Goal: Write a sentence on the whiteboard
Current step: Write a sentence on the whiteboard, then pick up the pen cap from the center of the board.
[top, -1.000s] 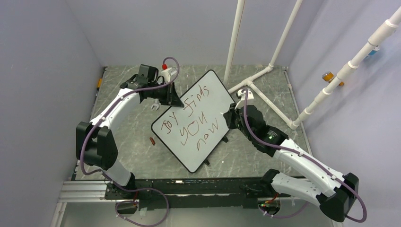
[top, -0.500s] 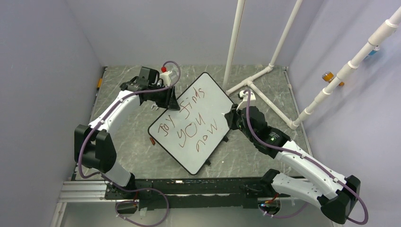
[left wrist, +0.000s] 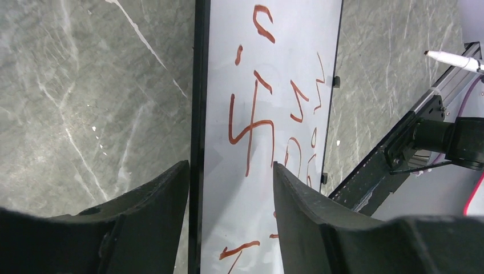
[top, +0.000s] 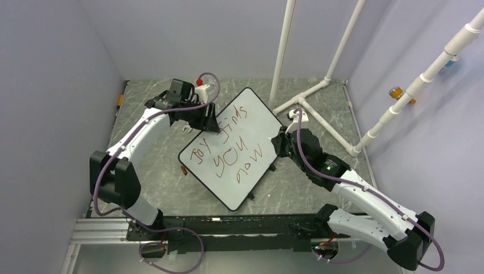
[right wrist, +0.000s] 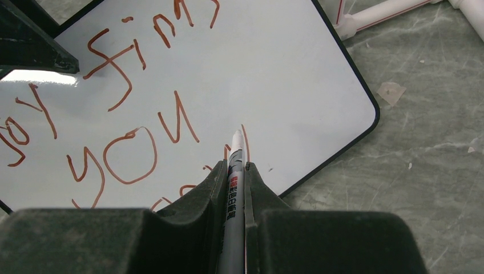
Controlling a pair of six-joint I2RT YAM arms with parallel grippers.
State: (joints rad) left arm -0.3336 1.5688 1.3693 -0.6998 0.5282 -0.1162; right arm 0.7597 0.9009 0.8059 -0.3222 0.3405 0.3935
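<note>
- The left arm (top: 142,128) reaches up the left side of the tabletop (top: 154,171) with its elbow bent, bringing the left end effector (top: 210,123) to the upper-left edge of the whiteboard (top: 257,111).
- In the wrist view its fingers (left wrist: 154,211) stand apart, released, with the board's dark rim running between them.
- The right arm (top: 354,185) sweeps in from the lower right, its forearm angled toward the board's right edge.
- The right end effector (top: 281,140) is clenched on a marker (right wrist: 237,149), whose white tip points at the board beside the last letters. The tip does not touch the board.
- The whiteboard lies mid-tabletop, turned diamond-wise, with one corner toward the arms' bases and small black feet showing along its lower-right edge.
- The sentence (top: 231,151) runs across it in slanted rows of thin, uneven reddish-brown strokes, reading "Joy finds you now".
</note>
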